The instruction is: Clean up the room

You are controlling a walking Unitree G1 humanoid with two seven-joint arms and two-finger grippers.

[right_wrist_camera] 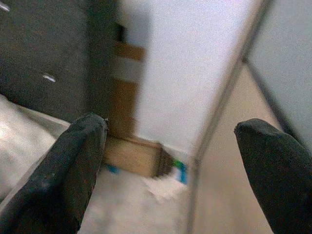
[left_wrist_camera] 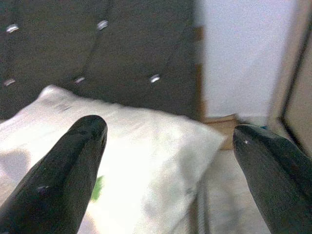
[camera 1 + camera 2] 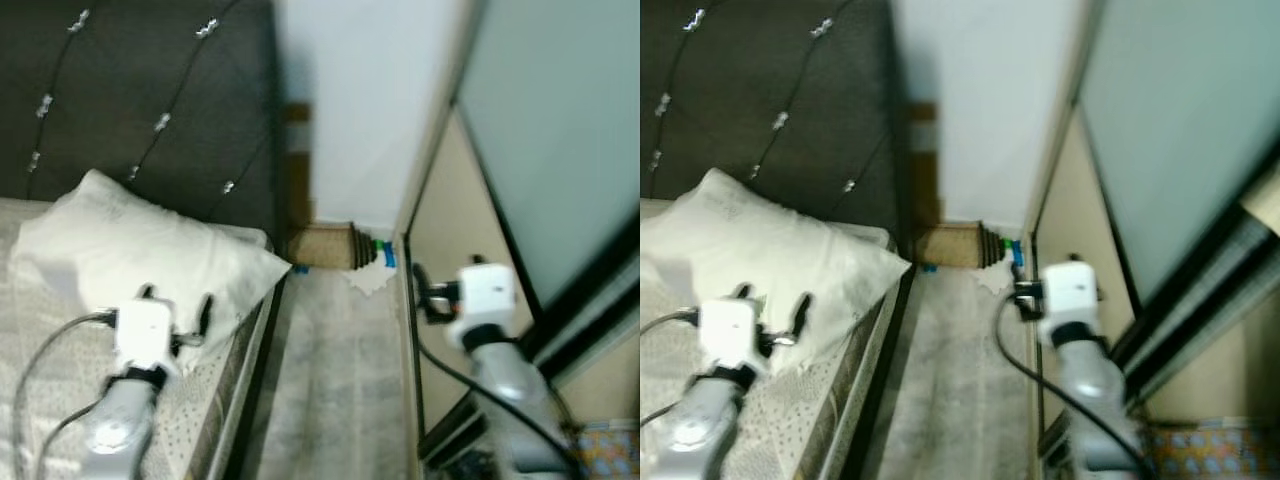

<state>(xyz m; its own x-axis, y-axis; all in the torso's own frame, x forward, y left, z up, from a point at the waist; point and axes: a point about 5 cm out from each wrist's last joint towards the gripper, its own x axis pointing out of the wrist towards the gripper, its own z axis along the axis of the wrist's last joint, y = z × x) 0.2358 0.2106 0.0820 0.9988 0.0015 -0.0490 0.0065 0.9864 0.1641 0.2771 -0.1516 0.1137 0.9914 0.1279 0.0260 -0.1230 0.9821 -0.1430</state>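
A white pillow (image 3: 130, 240) lies at the head of the bed (image 3: 60, 400), against a dark tufted headboard (image 3: 150, 90). My left gripper (image 3: 177, 308) hovers open over the pillow's near edge, nothing between its fingers (image 2: 63, 170). My right gripper (image 3: 422, 293) is open and empty above the floor aisle, close to the wardrobe. At the far end of the aisle a crumpled white scrap (image 3: 370, 277) lies on the floor beside a small green and blue thing (image 3: 384, 252) and a dark ribbed object (image 3: 361, 246).
A brown box (image 3: 320, 245) stands against the white wall (image 3: 370, 100) past the bed's corner. A wardrobe with a frosted sliding door (image 3: 550, 150) lines the right side. A narrow strip of grey floor (image 3: 340, 400) runs between bed and wardrobe.
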